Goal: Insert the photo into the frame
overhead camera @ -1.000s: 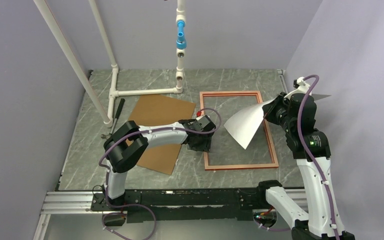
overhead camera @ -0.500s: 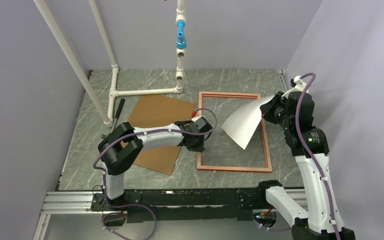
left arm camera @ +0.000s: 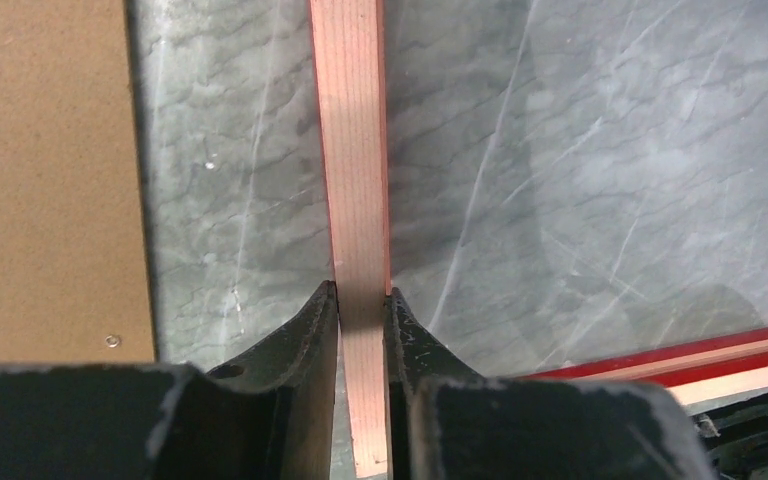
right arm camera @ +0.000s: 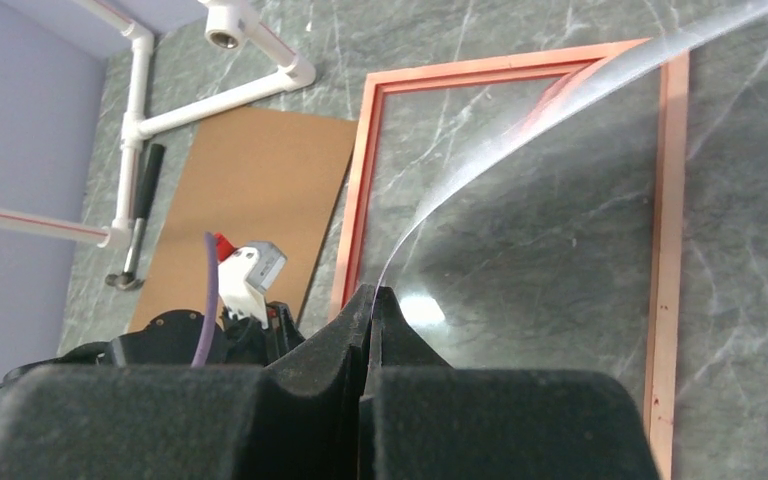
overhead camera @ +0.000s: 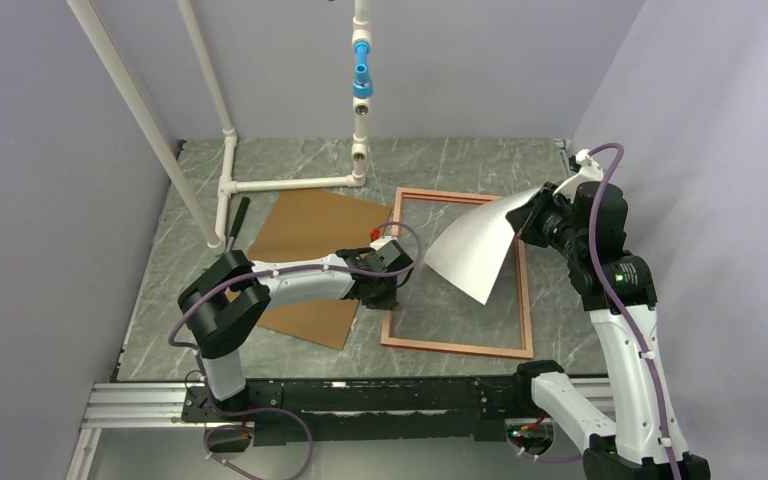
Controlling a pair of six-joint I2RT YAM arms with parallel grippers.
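Left wrist view: frame [left arm camera: 355,180] rail pinched inside left gripper [left arm camera: 361,305].

walls [overhead camera: 50,250]: lilac | tabletop [overhead camera: 460,160]: grey marble | pipes [overhead camera: 290,184]: white

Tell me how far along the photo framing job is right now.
Done: the frame lies pale-wood side up on the table, brown board beside it. In hand: the left claw grips one long rail of the frame, and the right claw pinches the photo by an edge, holding it curled, white side up, above the frame. Left: lowering the photo flat into the opening and letting go.
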